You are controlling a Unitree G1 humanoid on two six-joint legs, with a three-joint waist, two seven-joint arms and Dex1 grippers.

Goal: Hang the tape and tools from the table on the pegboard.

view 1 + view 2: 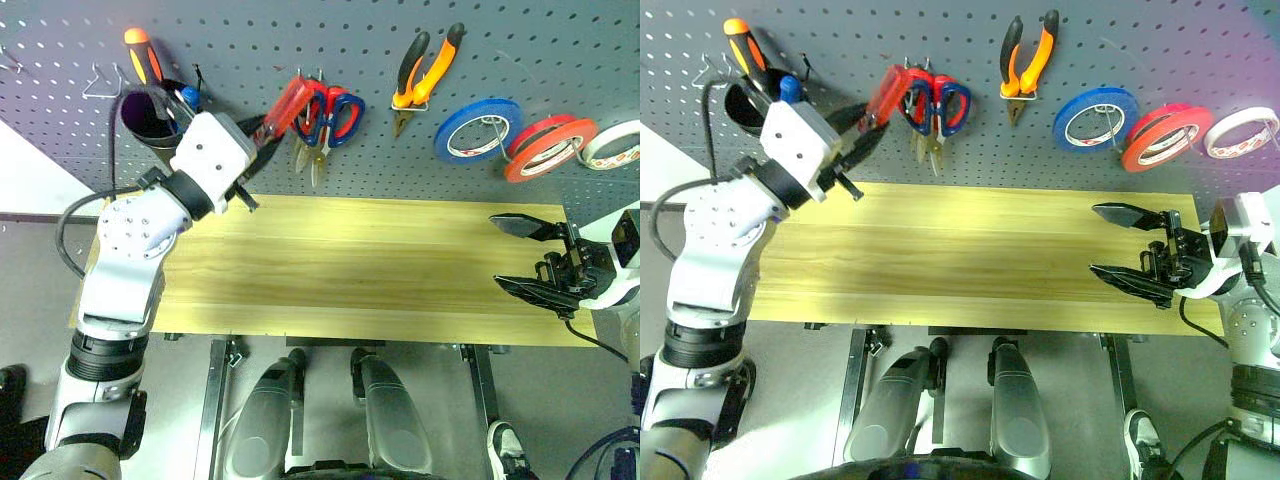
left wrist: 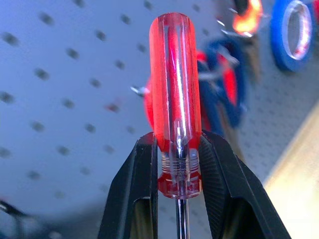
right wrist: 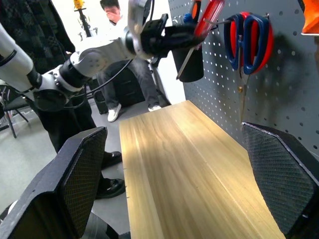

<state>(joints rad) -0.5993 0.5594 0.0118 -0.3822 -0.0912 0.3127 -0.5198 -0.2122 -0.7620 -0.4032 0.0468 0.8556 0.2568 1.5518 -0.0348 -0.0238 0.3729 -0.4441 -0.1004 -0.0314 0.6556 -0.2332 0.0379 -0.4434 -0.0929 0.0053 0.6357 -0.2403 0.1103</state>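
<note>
1. Left eye view: the left gripper [image 1: 262, 135] is clamped on the red-handled screwdriver [image 1: 288, 105], whose long axis runs from the jaws toward about 1 o'clock, handle leading, up against the pegboard [image 1: 250, 40]. The black cup [image 1: 150, 120] on the board lies at about 9 o'clock from the tool, near it. The table [image 1: 350, 270] is bare.
2. Right eye view: the right gripper [image 1: 1130, 250] stands wide and empty over the table's right end, well apart from the screwdriver; the left arm is plainly the nearer. The pliers [image 1: 1028, 60], blue-handled scissors [image 1: 938, 105] and orange-red tape [image 1: 1165, 137] hang on the board.
3. Left wrist view: both fingers [image 2: 142, 179] pinch the handle's clear collar, shaft passing down between them.
4. Right wrist view: the screwdriver's shaft tip slants down across the front of the cup's side, away from its mouth.
</note>
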